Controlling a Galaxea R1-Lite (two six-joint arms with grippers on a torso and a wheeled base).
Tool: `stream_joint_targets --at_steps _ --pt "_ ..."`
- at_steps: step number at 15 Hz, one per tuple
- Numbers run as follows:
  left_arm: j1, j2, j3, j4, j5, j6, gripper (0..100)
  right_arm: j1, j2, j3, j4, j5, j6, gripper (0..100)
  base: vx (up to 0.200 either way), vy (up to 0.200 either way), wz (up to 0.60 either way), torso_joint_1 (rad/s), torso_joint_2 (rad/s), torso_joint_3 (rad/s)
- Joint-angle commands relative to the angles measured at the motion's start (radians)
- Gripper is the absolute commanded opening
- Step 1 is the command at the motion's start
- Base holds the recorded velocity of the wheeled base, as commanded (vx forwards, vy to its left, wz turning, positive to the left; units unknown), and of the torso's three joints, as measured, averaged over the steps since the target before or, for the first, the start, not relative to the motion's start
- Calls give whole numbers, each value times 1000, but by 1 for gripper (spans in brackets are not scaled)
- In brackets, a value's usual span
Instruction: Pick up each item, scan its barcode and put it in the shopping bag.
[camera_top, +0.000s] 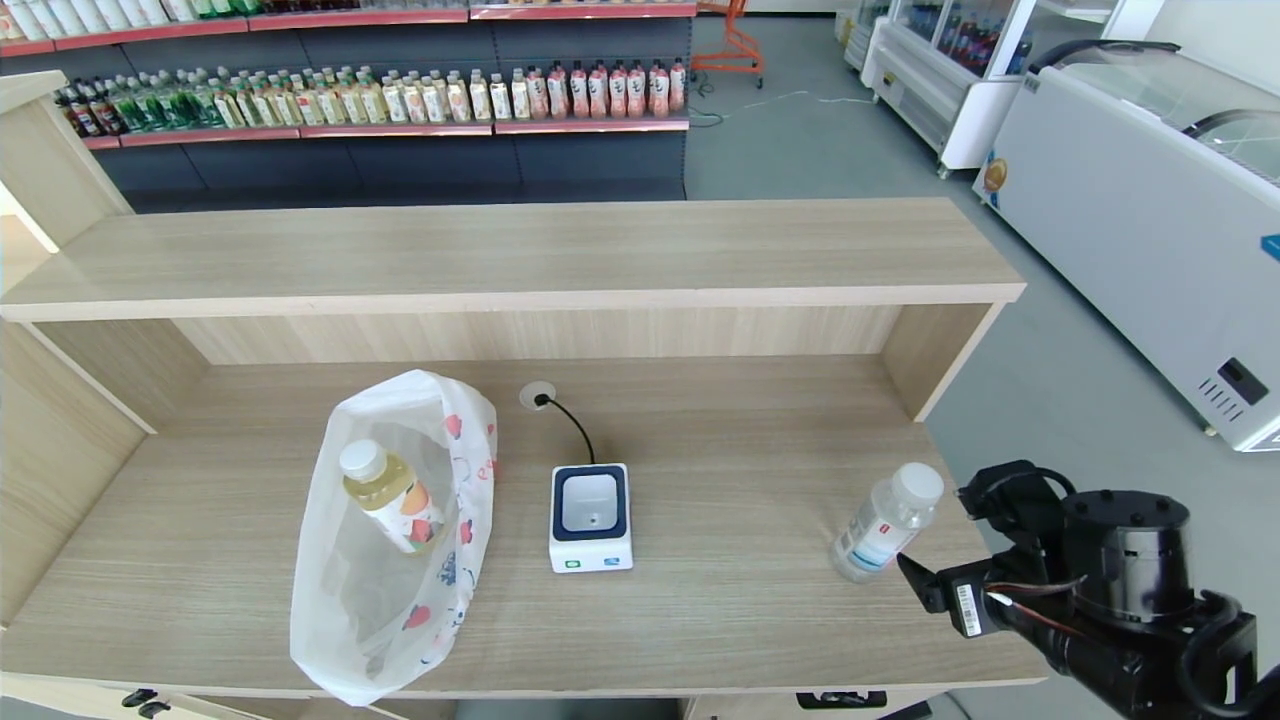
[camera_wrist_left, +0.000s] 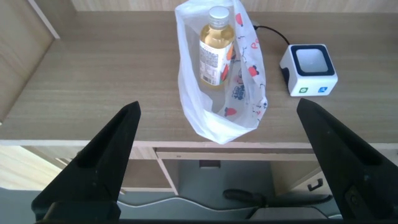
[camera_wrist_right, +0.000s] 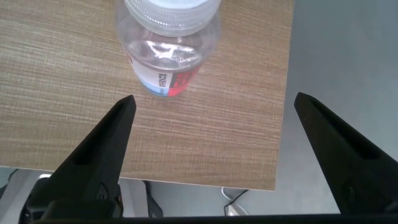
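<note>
A white shopping bag (camera_top: 385, 590) with red prints stands open on the left of the wooden counter (camera_top: 720, 600). A yellow juice bottle (camera_top: 390, 497) leans inside it. The white and blue barcode scanner (camera_top: 590, 517) sits mid-counter. A clear water bottle (camera_top: 885, 522) with a white cap stands close to the counter's right edge. My right gripper (camera_top: 950, 545) is open just to the right of that bottle, a little apart from it. The bottle (camera_wrist_right: 166, 43) lies ahead of the spread right gripper (camera_wrist_right: 214, 98). My left gripper (camera_wrist_left: 219, 104) is open, held off the counter's front edge, facing the bag (camera_wrist_left: 249, 74), juice bottle (camera_wrist_left: 214, 50) and scanner (camera_wrist_left: 309, 68).
A raised wooden shelf (camera_top: 520, 250) runs along the back of the counter, with side walls at both ends. The scanner's black cable (camera_top: 570, 420) leads to a hole behind it. White freezers (camera_top: 1130, 200) stand on the floor to the right.
</note>
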Motion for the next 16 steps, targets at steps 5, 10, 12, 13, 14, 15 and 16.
stream_joint_targets --at_steps 5,10,12,13,14,15,16 --pt "0 0 0 0 0 0 100 2 99 -3 -97 28 -6 100 0 0 0 0 0 0" --pt "0 0 0 0 0 0 100 2 195 -25 -202 47 -40 100 0 0 0 0 0 0" --pt "0 0 0 0 0 0 100 3 228 -45 -233 48 -40 100 0 0 0 0 0 0" --pt "0 0 0 0 0 0 100 5 237 -54 -236 51 -40 100 0 0 0 0 0 0" --pt "0 0 0 0 0 0 100 3 244 -60 -236 57 -40 100 0 0 0 0 0 0" --pt "0 0 0 0 0 -2 100 8 250 -65 -238 62 -40 100 0 0 0 0 0 0" --pt "0 0 0 0 0 -2 100 16 256 -71 -241 63 -37 100 0 0 0 0 0 0"
